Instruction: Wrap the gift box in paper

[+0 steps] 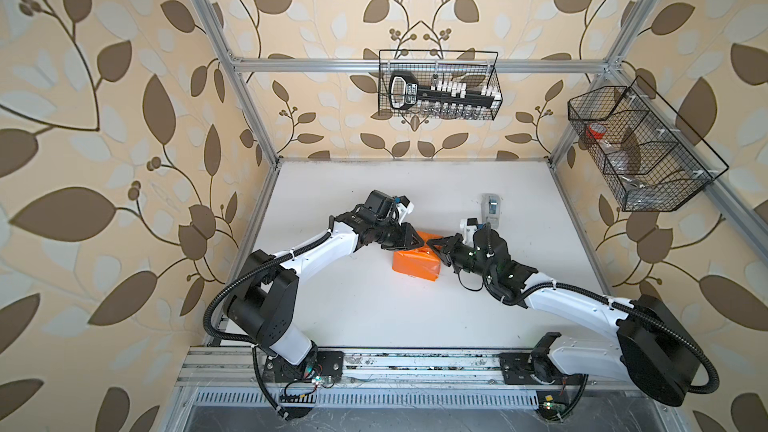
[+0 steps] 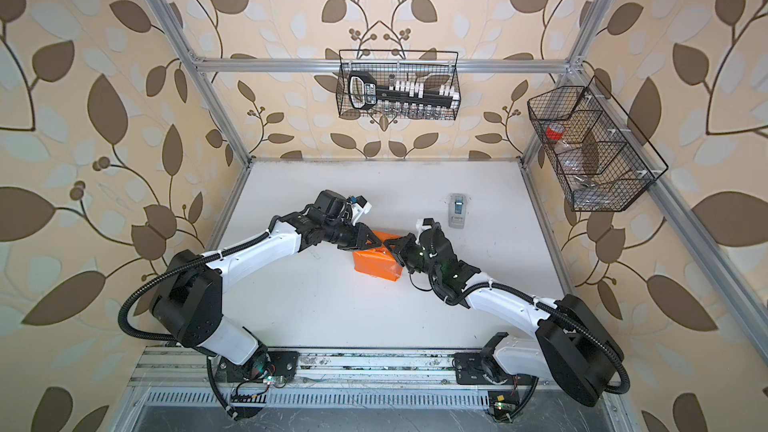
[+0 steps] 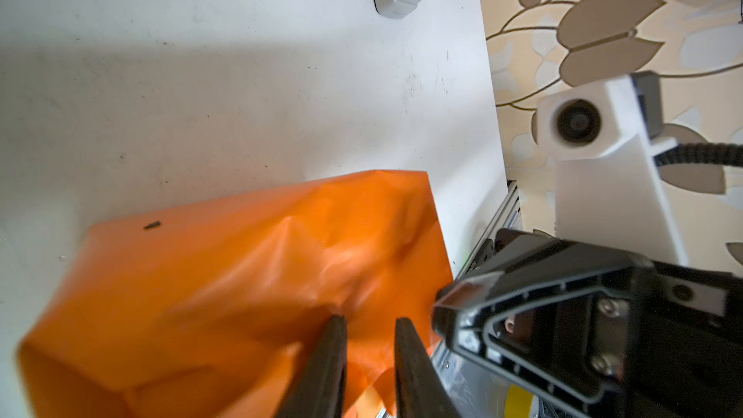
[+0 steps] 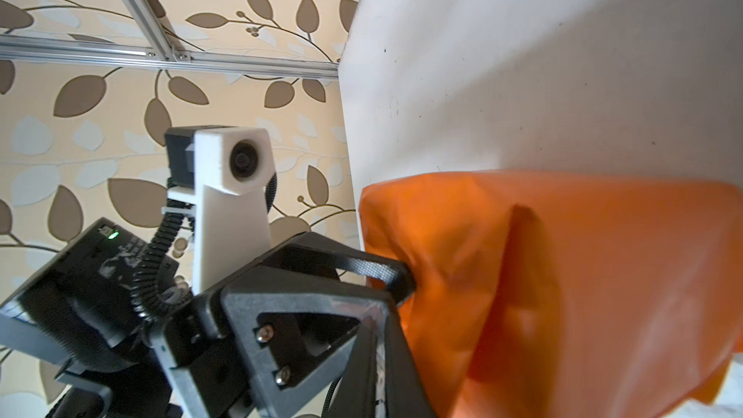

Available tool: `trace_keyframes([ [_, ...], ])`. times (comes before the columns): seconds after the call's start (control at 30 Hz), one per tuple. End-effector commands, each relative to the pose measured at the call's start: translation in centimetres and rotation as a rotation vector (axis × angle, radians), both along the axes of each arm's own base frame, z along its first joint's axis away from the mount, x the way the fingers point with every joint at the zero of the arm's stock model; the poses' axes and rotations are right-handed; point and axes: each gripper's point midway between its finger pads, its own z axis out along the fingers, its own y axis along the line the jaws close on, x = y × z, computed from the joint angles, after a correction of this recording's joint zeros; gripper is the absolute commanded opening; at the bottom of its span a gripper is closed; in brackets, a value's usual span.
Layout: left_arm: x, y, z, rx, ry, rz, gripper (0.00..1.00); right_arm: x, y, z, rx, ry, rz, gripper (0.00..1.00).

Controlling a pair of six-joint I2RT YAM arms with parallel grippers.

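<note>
The paper (image 1: 415, 264) fully covers the gift box; the far end fold appears unfinished, right gripper (image 1: 435, 246) jaws clenched there, left gripper (image 3: 370, 321) jaws' state indeterminate.

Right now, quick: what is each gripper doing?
Left gripper: jaws slightly apart, paper between; grip cannot be told.
Right gripper: shut at the paper's edge; hold cannot be told.

Tape dispenser (image 1: 491, 206) on white table (image 1: 353, 317), wire basket (image 1: 384, 72) behind
</note>
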Motion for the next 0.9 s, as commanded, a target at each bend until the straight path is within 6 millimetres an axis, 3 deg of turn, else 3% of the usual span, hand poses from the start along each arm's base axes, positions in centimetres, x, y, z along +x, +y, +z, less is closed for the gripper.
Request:
trace_keyframes([
  [0.0, -2.0, 2.1, -4.2, 0.141, 0.128, 0.054, 0.25, -0.3, 0.0, -1.4, 0.019, 0.046, -0.020, 0.09],
  [0.27, -1.5, 2.1, -3.3, 0.139, 0.107, 0.061, 0.25, -1.3, 0.4, -3.6, 0.010, 0.091, 0.004, 0.08],
  [0.57, -0.9, 1.1, 2.6, 0.062, -0.080, -0.031, 0.26, -1.5, 0.9, -4.0, 0.039, 0.106, 0.013, 0.08],
  [0.77, -0.6, 1.5, 0.4, 0.107, -0.028, -0.002, 0.25, -1.2, 1.8, -3.6, 0.060, 0.107, 0.034, 0.08],
  [0.87, -0.5, 1.6, 1.3, 0.084, -0.062, 0.009, 0.25, -1.3, 2.0, -3.5, 0.070, 0.112, 0.035, 0.08],
])
